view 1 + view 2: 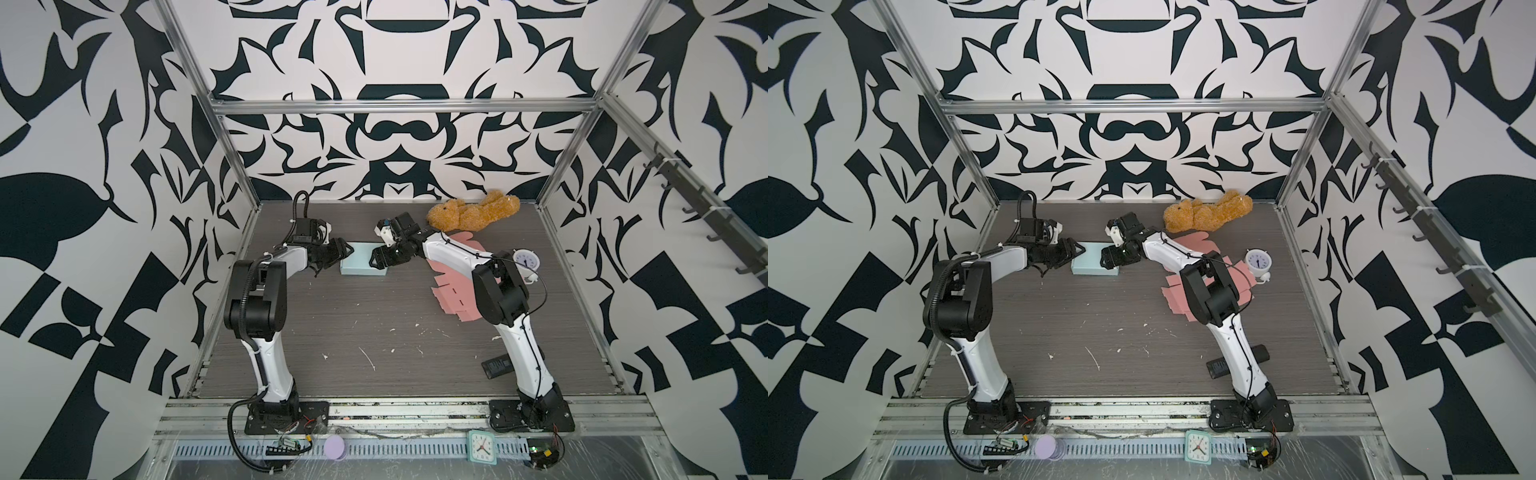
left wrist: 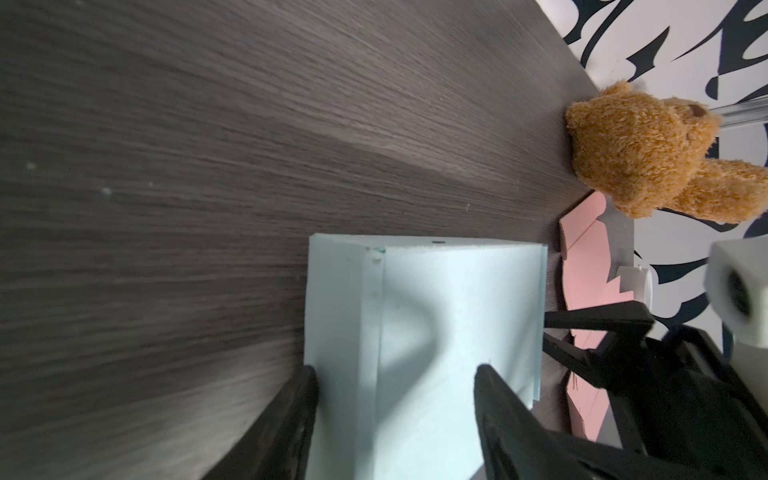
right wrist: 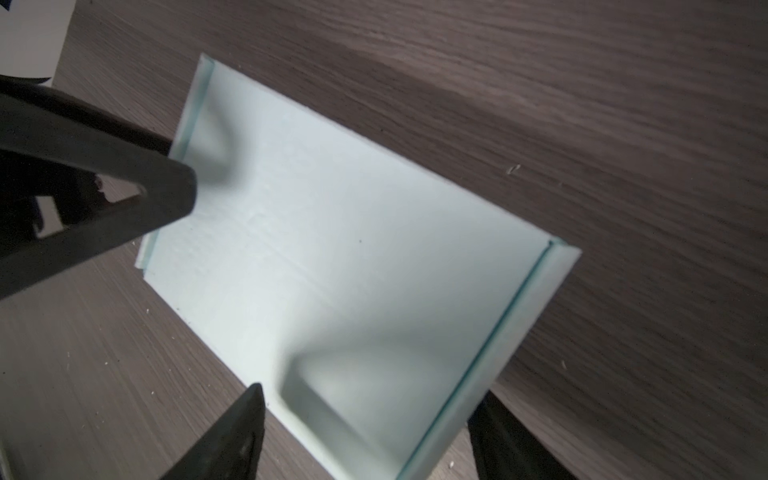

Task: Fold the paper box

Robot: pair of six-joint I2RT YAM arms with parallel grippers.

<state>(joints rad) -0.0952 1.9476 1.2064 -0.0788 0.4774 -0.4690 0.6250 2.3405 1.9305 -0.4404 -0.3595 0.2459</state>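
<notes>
Far-centre of the table (image 1: 353, 324): the light blue paper box (image 1: 362, 262) lies flat, squarely between the two grippers in both top views.

Key relation: the box's long axis runs left-right, with one gripper at each short end. The left gripper (image 1: 347, 253) is at the left end and the right gripper (image 1: 374, 259) is at the right end. Both look equally near, so neither arm needs to reach across.

Left jaws stand apart. The left wrist view shows one finger (image 2: 291, 415) beside the side wall and the other over the top face, with nothing pinched. Right jaws are also spread, straddling the near corner of the box in the right wrist view. I can't tell whether either finger actually touches the card.

Box look: it seems already formed, with a closed flat top, a low side wall and a crease line along each short end. The top has no visible dents, only finger shadows. It's thin card, so it should crush easily under a hard squeeze.

My read is that the folding is essentially done and what's left is a final press or a release.

A flat pink box blank (image 1: 453, 299) lies under the right arm, well apart from the blue box.
</notes>
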